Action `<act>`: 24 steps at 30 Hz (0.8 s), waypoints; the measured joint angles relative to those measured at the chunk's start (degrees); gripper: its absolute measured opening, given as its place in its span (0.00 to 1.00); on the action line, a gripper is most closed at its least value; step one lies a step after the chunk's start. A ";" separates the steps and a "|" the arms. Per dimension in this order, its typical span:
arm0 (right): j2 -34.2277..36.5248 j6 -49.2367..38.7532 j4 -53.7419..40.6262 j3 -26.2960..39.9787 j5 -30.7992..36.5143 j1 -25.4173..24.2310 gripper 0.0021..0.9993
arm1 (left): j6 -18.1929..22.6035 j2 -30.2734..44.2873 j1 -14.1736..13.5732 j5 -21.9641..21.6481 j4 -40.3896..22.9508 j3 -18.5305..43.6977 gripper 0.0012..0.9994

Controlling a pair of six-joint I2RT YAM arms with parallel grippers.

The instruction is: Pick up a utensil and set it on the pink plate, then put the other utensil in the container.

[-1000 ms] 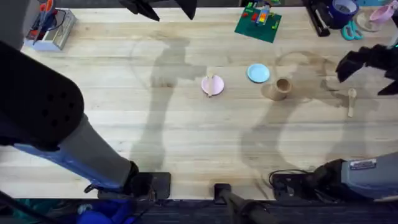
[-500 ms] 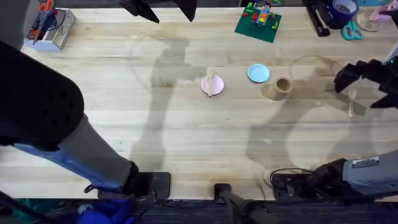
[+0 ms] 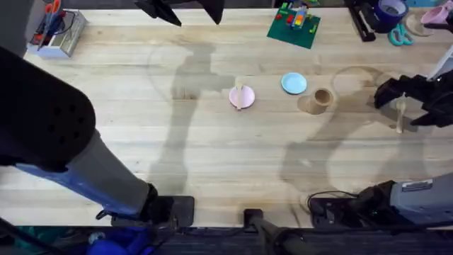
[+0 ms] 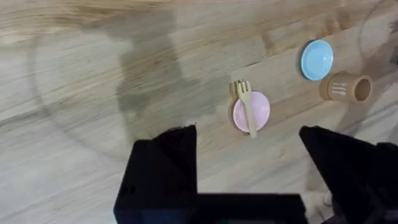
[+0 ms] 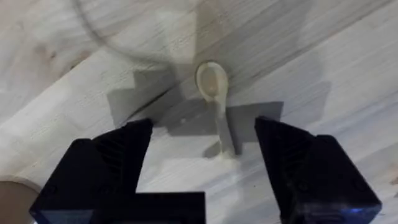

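Note:
The wooden fork (image 4: 247, 106) lies across the pink plate (image 4: 261, 111), tines past the rim; the same plate (image 3: 241, 96) sits mid-table. My left gripper (image 4: 247, 155) hangs open high above them, holding nothing. The tan container (image 3: 321, 99) stands upright to the right of the plate, also seen as a cup (image 4: 346, 88). Further right the wooden spoon (image 3: 400, 117) lies flat on the table. My right gripper (image 5: 205, 124) is open just over the spoon (image 5: 217, 109), one finger on each side of its handle, bowl pointing away from the wrist. The right gripper (image 3: 407, 100) sits at the table's right edge.
A light blue plate (image 3: 294, 83) lies just behind the container. Along the back are a clear box of pens (image 3: 60, 32), a green brick plate (image 3: 294, 25), a black stapler (image 3: 364, 25), tape and scissors (image 3: 400, 35). My raised left arm (image 3: 49, 120) covers the left side.
My right gripper has moved toward the near side and down over the spoon, still open. The fork, plates, container and left arm have not moved.

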 joint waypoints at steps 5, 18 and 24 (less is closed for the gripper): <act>-1.19 -1.53 2.17 -1.84 -0.24 -0.02 1.00 | 0.00 0.00 0.00 0.00 0.00 0.00 0.99; -3.30 -2.11 5.36 -5.12 -1.74 -0.04 0.75 | 0.00 0.00 0.00 0.00 0.00 0.00 0.99; -3.32 -2.34 6.15 -5.23 -1.63 -0.07 0.40 | 0.00 0.00 0.00 -0.02 0.00 0.00 0.99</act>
